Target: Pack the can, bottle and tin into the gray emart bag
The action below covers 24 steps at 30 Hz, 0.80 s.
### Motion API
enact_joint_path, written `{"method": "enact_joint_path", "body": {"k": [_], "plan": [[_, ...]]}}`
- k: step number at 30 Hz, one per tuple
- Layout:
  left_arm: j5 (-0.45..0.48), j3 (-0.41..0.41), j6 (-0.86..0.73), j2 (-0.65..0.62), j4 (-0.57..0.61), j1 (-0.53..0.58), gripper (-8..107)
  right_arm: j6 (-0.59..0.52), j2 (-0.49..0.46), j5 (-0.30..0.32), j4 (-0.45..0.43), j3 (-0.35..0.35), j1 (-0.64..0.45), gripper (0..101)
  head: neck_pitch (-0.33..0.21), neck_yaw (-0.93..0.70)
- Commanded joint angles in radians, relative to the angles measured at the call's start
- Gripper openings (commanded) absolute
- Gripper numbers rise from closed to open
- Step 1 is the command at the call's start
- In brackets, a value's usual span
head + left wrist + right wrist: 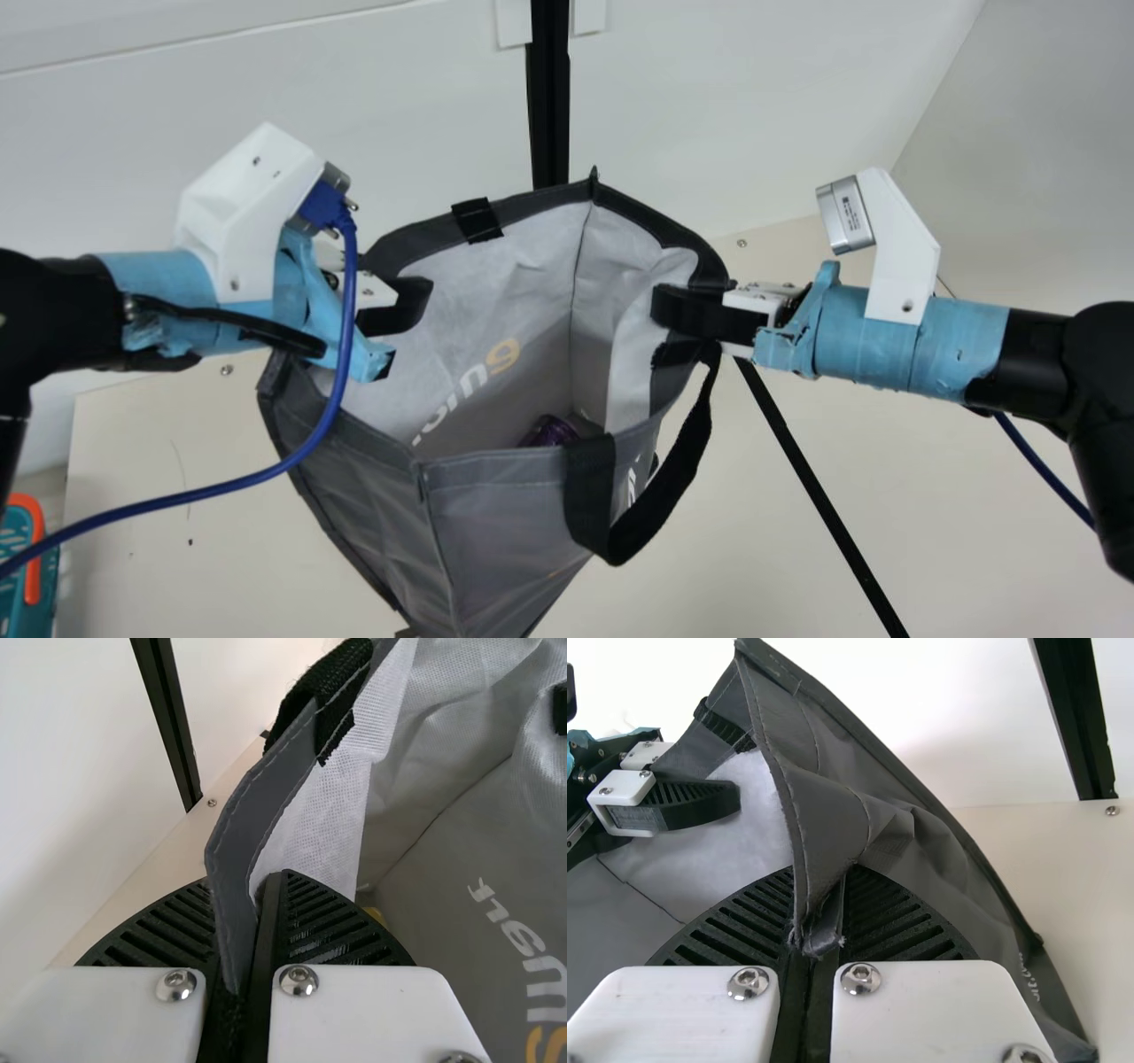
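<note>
The gray bag (505, 532) hangs with its mouth spread wide between both arms. At the left side of its rim my left gripper (394, 306) is shut on the edge; in the left wrist view the bag's dark hem (239, 850) runs between the fingers of the left gripper (257, 930). Opposite, my right gripper (700, 315) pinches the right rim, and in the right wrist view a fold of the bag (828, 797) is clamped in the right gripper (819, 930). A shiny purple item (551, 431) lies deep inside the bag, partly hidden by its front wall.
A black handle loop (656, 523) dangles at the bag's front right. Behind and below are the cream table (177, 532) and black posts (549, 97). A teal and orange object (27, 549) stands at the far left edge. A blue cable (257, 478) crosses before the bag.
</note>
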<state>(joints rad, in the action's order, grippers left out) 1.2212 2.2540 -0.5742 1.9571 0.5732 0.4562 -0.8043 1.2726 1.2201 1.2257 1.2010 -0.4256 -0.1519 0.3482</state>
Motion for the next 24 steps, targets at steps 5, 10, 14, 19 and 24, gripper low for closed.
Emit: {"method": "enact_joint_path", "body": {"k": [5,10,14,19,24], "plan": [[-0.001,0.032,0.004,0.028,0.004,-0.007,10,-0.016,0.027,-0.011,-0.010,0.024,0.010,0,-0.023,0.001],[0.000,0.053,0.006,0.039,0.010,-0.010,10,-0.020,0.031,-0.010,-0.008,0.029,0.012,0,-0.023,0.001],[0.000,0.056,0.007,0.042,0.010,-0.013,10,-0.020,0.031,-0.010,-0.007,0.029,0.012,0,-0.023,0.001],[0.000,0.056,0.007,0.042,0.010,-0.013,10,-0.020,0.031,-0.010,-0.007,0.029,0.012,0,-0.023,0.001],[0.000,0.056,0.007,0.042,0.010,-0.013,24,-0.020,0.031,-0.010,-0.007,0.029,0.012,0,-0.023,0.001]]}}
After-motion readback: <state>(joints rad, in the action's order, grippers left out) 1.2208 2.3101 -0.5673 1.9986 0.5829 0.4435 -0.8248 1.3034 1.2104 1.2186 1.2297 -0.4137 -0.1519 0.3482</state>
